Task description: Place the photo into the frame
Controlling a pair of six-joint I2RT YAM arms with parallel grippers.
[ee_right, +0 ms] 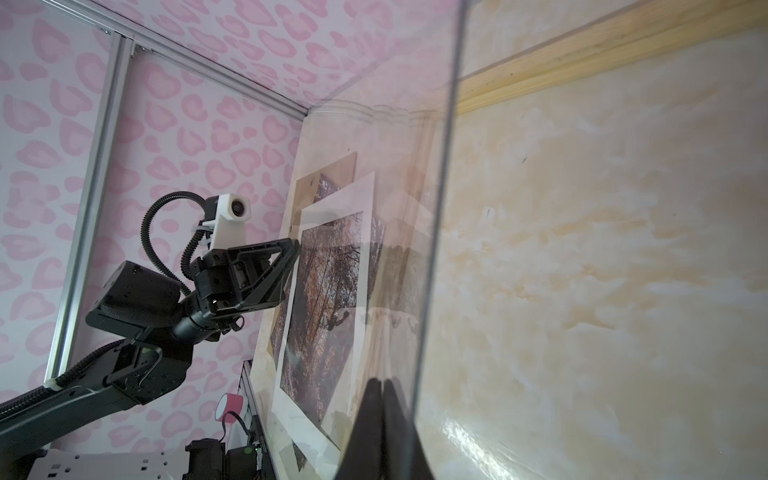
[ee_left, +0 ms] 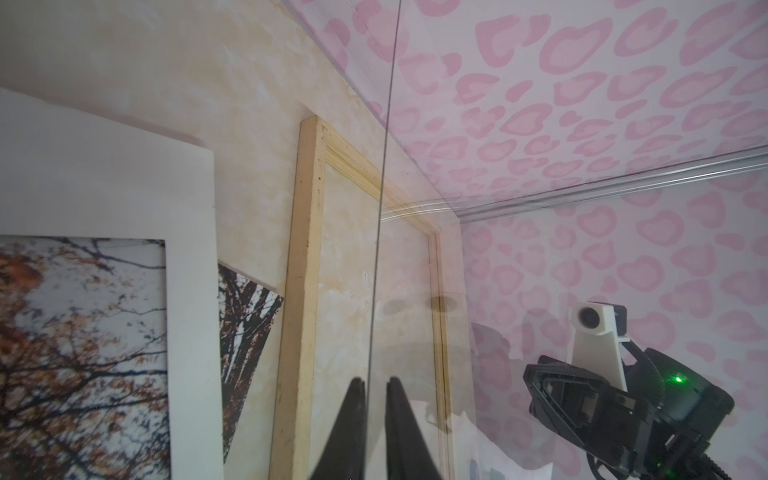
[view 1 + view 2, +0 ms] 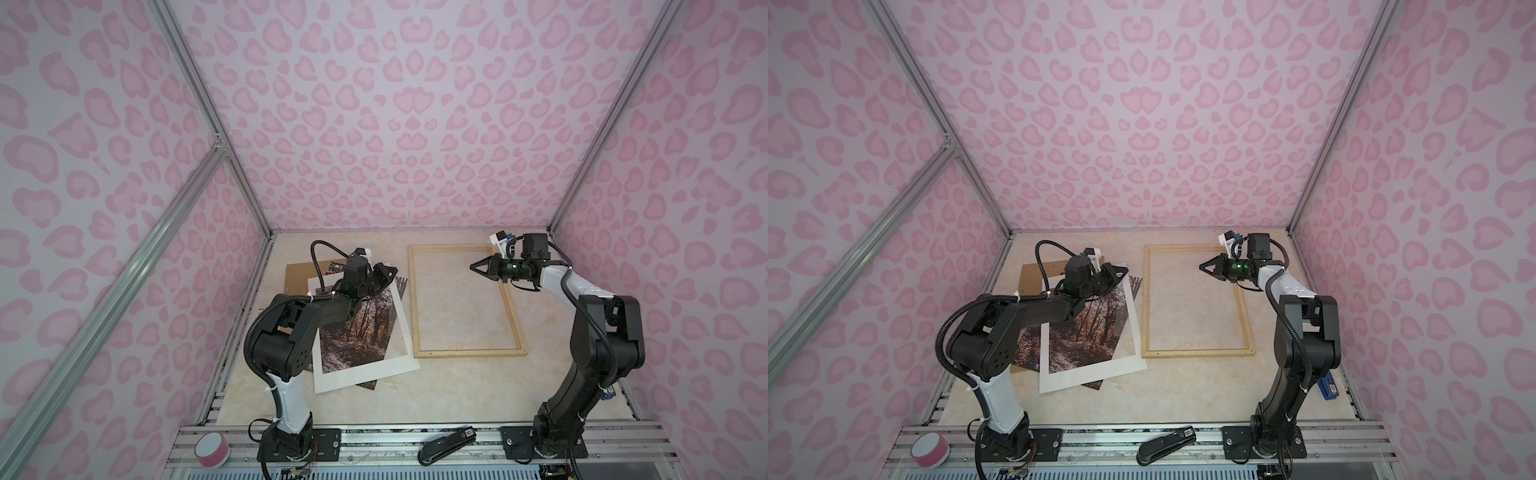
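Both top views: the frame (image 3: 469, 353) lies flat and empty right of centre on the marbled table (image 3: 457, 399), with bare tabletop showing inside its rails. The photo (image 3: 353, 332) lies outside it, just to its left. It is skewed and print side up, under a white mat (image 3: 365, 376) and partly over a brown backing board (image 3: 297, 278). One far corner of the print pokes out near the frame's left rail. The left gripper (image 3: 390, 272) hangs above the far end of this stack, pointing right. The right gripper (image 3: 473, 266) hangs above the frame's far right part, pointing left, its fingers drawn to a single point. Nothing between the two can be made out from here. Left wrist view: a clear sheet (image 2: 383, 208) stands on edge in the air and its edge runs down into the left gripper (image 2: 374, 384). The fingertips (image 2: 353, 399) are parted by a narrow gap, with a sliver of space on either side of the sheet. The frame's rail (image 2: 305, 249) and the mat-covered photo (image 2: 83, 332) lie beyond. Right wrist view: the right gripper (image 1: 381, 386) has its jaws pressed tight together on the sheet's near margin, and the sheet's edge (image 1: 438, 249) rises just beside them. Across the table the photo (image 1: 328, 291) shows through the mat's window, below the left gripper (image 1: 296, 245).
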